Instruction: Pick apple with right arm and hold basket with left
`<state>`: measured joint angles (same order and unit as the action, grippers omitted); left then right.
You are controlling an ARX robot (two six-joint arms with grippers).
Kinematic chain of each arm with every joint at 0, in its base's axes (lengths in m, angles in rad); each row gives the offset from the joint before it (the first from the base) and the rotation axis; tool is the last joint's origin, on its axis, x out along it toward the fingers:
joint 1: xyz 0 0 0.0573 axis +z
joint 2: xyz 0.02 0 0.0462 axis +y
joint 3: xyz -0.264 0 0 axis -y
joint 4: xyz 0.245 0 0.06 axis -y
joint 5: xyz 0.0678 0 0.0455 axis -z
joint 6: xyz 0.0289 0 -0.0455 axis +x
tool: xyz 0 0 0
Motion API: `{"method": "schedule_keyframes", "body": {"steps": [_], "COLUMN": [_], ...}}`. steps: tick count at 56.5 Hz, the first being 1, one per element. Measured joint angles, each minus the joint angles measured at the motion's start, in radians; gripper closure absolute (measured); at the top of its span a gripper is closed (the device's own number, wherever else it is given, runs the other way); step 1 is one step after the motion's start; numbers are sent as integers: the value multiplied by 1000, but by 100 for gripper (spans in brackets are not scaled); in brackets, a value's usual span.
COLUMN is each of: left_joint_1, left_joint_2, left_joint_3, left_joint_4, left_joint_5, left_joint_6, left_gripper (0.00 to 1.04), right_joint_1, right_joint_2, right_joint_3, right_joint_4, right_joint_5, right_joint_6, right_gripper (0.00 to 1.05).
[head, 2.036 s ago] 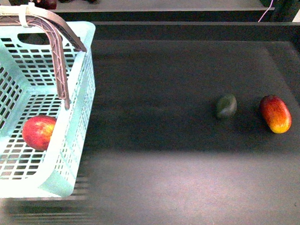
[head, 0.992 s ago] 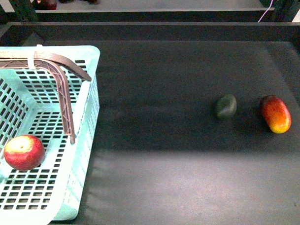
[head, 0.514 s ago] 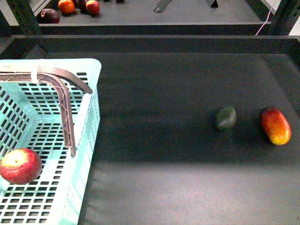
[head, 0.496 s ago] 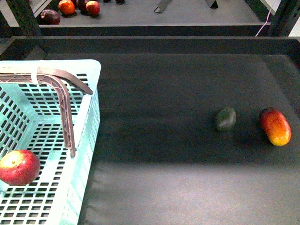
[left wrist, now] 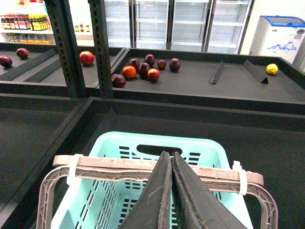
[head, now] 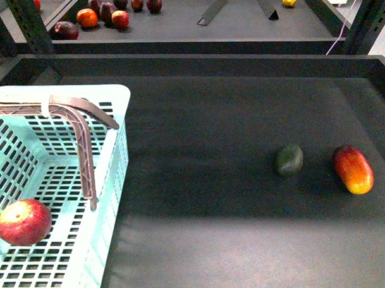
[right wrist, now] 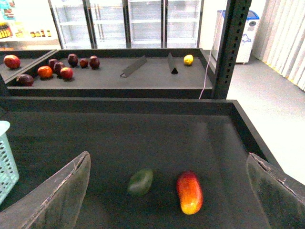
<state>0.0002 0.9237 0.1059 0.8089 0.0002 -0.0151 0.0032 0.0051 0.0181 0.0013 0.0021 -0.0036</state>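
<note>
Since two seconds ago the basket (head: pixel 114 178) sits lower in the front view, and the apple (head: pixel 23 222) has rolled from its right wall toward the left side of the slotted floor. More of the rear shelf (head: pixel 175 15) shows now. The left gripper (left wrist: pixel 170 191) has its fingers pressed together over the basket handles (left wrist: pixel 143 167). The right gripper (right wrist: pixel 169 191) is spread wide above the green fruit (right wrist: pixel 140 182) and mango-like fruit (right wrist: pixel 189 192). No writing is legible.
</note>
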Motion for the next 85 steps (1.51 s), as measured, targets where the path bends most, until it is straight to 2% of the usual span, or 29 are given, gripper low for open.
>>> {"method": "schedule_keyframes", "body": {"steps": [9,46,85], "left_joint_1": [0,0,0], "left_joint_2": [-50,-509,-741], "left_joint_3": [-63,-90,-90], "left_joint_4": [18,-397,-626], "left_joint_5": [0,0,0], "left_joint_6": [1,4,4], "left_gripper": [102,102,102], "right_joint_1": [0,0,0], "right_joint_2": [0,0,0], "right_joint_3": [0,0,0], "right_joint_4": [0,0,0], "right_joint_5": [0,0,0], "right_joint_6": [0,0,0], "right_gripper": [9,9,9]}}
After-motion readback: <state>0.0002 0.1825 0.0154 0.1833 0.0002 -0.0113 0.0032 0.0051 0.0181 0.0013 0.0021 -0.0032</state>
